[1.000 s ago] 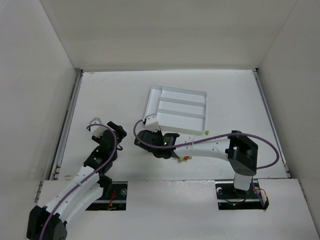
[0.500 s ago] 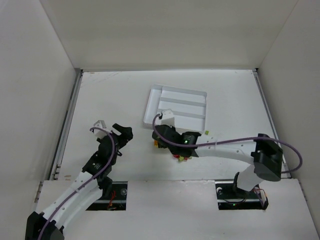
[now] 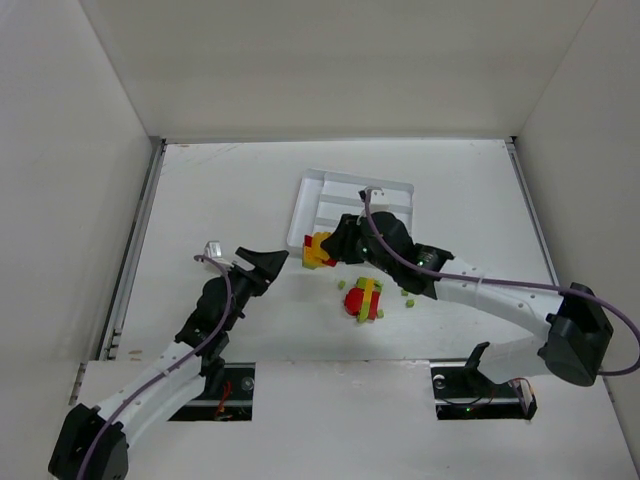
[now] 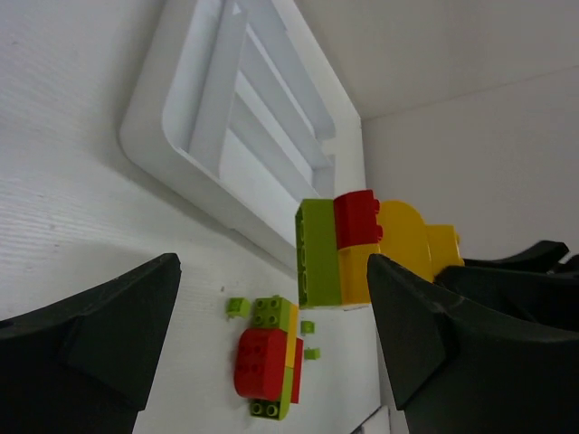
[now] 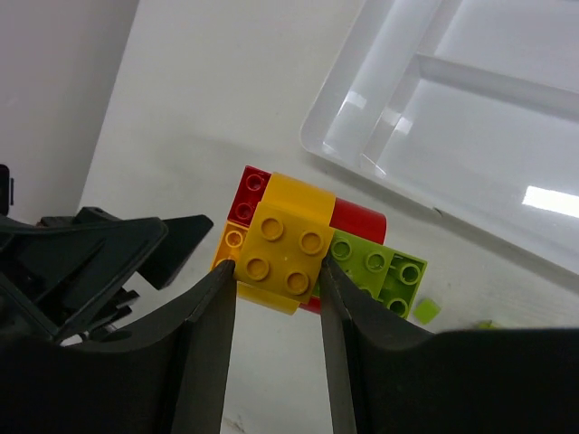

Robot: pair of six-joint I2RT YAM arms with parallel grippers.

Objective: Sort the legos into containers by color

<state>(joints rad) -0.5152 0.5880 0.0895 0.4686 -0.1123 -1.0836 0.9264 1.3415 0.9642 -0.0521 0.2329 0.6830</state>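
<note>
My right gripper (image 3: 335, 245) is shut on a clump of legos (image 3: 318, 250) of yellow, red and lime green bricks, gripping its yellow brick (image 5: 280, 249) and holding it just off the near left corner of the white tray (image 3: 298, 212). In the left wrist view this held clump (image 4: 362, 249) hangs beyond the tip of my left gripper's right finger, untouched by it. A second clump (image 3: 365, 298), red, green and yellow, lies on the table in front of the tray. My left gripper (image 3: 265, 265) is open, left of both clumps. The containers (image 5: 452, 117) show nothing inside.
Tiny lime green studs (image 3: 342, 284) lie scattered round the lying clump, one more (image 5: 425, 310) near the held one. White walls close in the table at the left, back and right. My left gripper's black fingers (image 5: 109, 253) stand close beside the held clump.
My right arm swung right and back, carrying its clump up beside the tray and uncovering the second clump. My left gripper opened wider and moved right toward the held clump.
</note>
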